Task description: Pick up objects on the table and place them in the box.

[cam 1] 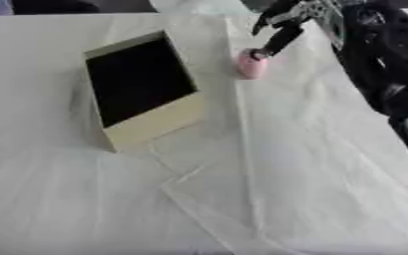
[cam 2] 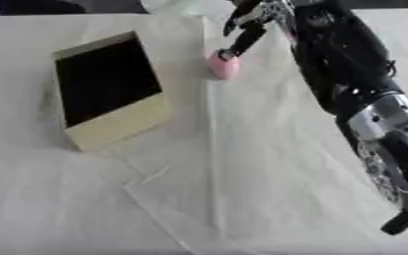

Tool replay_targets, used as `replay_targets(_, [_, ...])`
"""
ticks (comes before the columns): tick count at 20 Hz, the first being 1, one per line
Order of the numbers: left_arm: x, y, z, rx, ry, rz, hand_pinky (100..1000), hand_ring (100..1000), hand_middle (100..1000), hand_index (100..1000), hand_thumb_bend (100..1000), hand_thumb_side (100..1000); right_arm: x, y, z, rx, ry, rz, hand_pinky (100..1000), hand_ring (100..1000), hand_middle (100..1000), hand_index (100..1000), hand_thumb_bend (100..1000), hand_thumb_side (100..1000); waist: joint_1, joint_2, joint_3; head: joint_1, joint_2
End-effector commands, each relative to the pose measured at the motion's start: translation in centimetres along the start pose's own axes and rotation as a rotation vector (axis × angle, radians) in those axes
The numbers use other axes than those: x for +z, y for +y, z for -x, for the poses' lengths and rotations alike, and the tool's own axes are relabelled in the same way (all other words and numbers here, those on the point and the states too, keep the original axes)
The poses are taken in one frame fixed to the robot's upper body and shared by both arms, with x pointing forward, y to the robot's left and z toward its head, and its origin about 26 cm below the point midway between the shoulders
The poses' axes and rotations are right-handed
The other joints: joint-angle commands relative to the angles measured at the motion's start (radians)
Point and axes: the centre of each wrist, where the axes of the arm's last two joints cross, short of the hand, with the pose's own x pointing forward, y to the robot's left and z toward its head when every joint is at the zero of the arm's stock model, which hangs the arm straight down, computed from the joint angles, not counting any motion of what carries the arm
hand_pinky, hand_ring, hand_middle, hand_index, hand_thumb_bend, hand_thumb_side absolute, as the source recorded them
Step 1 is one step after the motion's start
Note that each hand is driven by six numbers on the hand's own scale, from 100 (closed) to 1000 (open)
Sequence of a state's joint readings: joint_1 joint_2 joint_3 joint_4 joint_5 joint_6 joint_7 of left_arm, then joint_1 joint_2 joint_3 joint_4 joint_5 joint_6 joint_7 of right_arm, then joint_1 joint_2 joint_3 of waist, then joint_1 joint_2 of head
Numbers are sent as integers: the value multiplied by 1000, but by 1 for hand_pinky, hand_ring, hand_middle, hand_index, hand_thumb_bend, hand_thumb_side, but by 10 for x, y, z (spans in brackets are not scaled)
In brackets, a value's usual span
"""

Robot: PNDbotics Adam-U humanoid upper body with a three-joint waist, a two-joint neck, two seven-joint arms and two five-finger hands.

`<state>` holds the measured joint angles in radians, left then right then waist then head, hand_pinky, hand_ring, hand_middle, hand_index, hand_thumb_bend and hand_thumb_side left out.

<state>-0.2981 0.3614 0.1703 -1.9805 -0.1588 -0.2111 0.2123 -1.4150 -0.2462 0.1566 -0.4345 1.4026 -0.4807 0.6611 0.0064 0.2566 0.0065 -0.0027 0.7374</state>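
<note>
A small pink object stands on the white cloth just right of the box. The box is pale cardboard with a dark inside and lies tilted at the left centre. My right arm reaches in from the right edge toward the far side. My right hand hangs over the pink object, one straight finger touching its top. Its other fingers look spread and hold nothing. My left hand shows in neither view.
A wrinkled white cloth covers the table, with folds running down its middle. My right forearm fills much of the right side. Dark shapes lie along the far edge at the upper left.
</note>
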Motion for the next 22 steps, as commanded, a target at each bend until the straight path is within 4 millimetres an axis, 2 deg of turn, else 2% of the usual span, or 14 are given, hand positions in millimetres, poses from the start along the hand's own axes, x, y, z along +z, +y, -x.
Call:
replay_targets(1, [-5, 5, -6, -12, -26, -1, 705, 783, 779, 786, 100, 715, 7, -2, 11, -9, 7, 20, 974, 961, 940, 1000, 149, 685, 5, -16, 1, 2, -2])
replay_targets(6, [-5, 5, -5, -14, -20, 0, 707, 782, 776, 784, 100, 714, 1, 6, 8, -47, -29, 22, 960, 950, 937, 1000, 124, 684, 7, -10, 2, 2, 0])
replay_targets(13, [-5, 5, -5, -13, -19, 0, 707, 782, 776, 784, 100, 714, 0, 6, 6, -54, -33, 19, 960, 950, 937, 1000, 124, 684, 8, -8, 3, 1, 0])
replay_targets(14, [-5, 5, -5, -12, -18, -1, 705, 778, 772, 783, 100, 734, 1, 5, 7, -53, -27, 26, 957, 945, 923, 1000, 139, 720, 7, -3, 5, 0, -3])
replay_targets(17, [-5, 4, -6, -10, -15, -2, 704, 778, 772, 783, 100, 736, 2, 3, 5, -58, 8, 71, 948, 939, 908, 1000, 135, 734, 7, 10, 11, -4, -10])
replay_targets(19, [-6, 4, -6, -9, -15, -2, 703, 777, 772, 783, 100, 737, 1, 3, 4, -55, 23, 101, 934, 920, 870, 1000, 141, 728, 6, 15, 13, -4, -12])
replay_targets(20, [-6, 4, -6, -9, -15, -1, 703, 777, 772, 783, 100, 738, 1, 3, 3, -53, 27, 116, 918, 904, 823, 947, 132, 710, 6, 16, 14, -5, -12])
replay_targets(21, [-6, 4, -6, -9, -15, 0, 703, 777, 772, 783, 100, 738, 1, 3, 2, -51, 30, 130, 912, 901, 813, 933, 130, 710, 7, 17, 14, -5, -12])
replay_targets(22, [-6, 4, -6, -10, -14, 0, 703, 777, 772, 783, 100, 740, 0, 3, 2, -48, 30, 146, 885, 879, 749, 868, 119, 706, 7, 18, 15, -5, -11])
